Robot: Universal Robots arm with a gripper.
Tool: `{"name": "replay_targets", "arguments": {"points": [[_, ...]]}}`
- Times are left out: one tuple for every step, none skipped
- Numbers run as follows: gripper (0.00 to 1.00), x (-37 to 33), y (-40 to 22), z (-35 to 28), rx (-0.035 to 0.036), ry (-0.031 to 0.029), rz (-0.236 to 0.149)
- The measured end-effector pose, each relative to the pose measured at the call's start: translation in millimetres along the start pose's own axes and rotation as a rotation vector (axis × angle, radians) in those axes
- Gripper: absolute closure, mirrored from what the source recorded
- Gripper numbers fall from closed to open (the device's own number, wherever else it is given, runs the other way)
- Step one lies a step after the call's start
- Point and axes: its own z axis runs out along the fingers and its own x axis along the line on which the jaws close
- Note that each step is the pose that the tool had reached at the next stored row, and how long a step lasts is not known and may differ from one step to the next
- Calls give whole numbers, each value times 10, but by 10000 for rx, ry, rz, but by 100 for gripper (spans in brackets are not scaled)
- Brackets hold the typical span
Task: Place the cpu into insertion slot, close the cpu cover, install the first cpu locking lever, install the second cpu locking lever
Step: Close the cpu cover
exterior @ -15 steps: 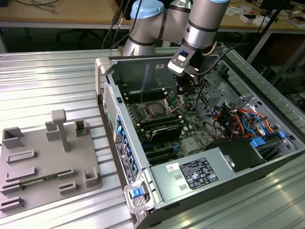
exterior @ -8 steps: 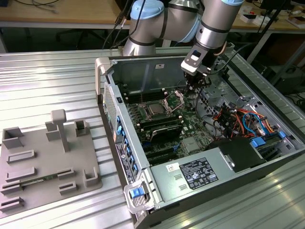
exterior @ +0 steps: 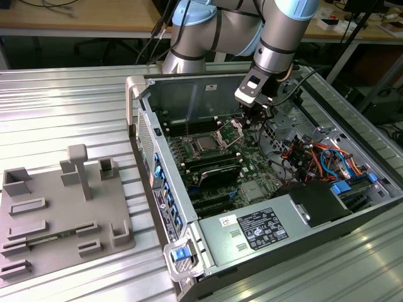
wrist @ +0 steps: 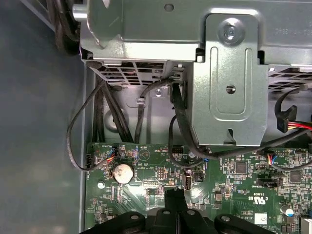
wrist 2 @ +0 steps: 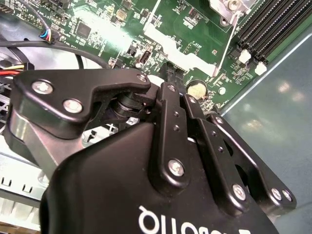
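exterior view, gripper [exterior: 249, 119] low inside computer case [exterior: 189, 94], just beside raised cpu cover [exterior: 230, 130], cpu [exterior: 204, 146] lying in insertion slot [exterior: 195, 146], first wrist view, fingers [wrist: 174, 197] closed together above green circuit board [wrist: 234, 180], second wrist view, whether anything is pinched cannot be told

Silver arm [exterior: 277, 47], pale blue joint caps [exterior: 297, 6], black tool [wrist 2: 168, 85], silver screws [wrist 2: 175, 167]

Gripper [wrist: 176, 197] over green circuit board [wrist: 234, 180], coin battery [wrist: 122, 172]
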Motion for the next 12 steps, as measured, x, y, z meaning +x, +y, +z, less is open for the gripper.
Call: {"name": "replay_targets", "arguments": {"points": [[89, 0, 0, 0, 0, 1, 1], [89, 0, 0, 0, 0, 0, 0], [89, 0, 0, 1, 0, 0, 0], [89, 0, 0, 1, 0, 0, 0], [89, 0, 0, 1, -1, 0, 0], [89, 0, 0, 1, 0, 0, 0], [89, 0, -2, 1, 0, 1, 2], [89, 0, -9, 2, 0, 2, 3], [89, 1, -21, 1, -1, 2, 1], [89, 1, -35, 1, 0, 2, 0], [89, 1, -54, 0, 0, 0, 1], [89, 2, -69, 0, 0, 1, 1]]}}
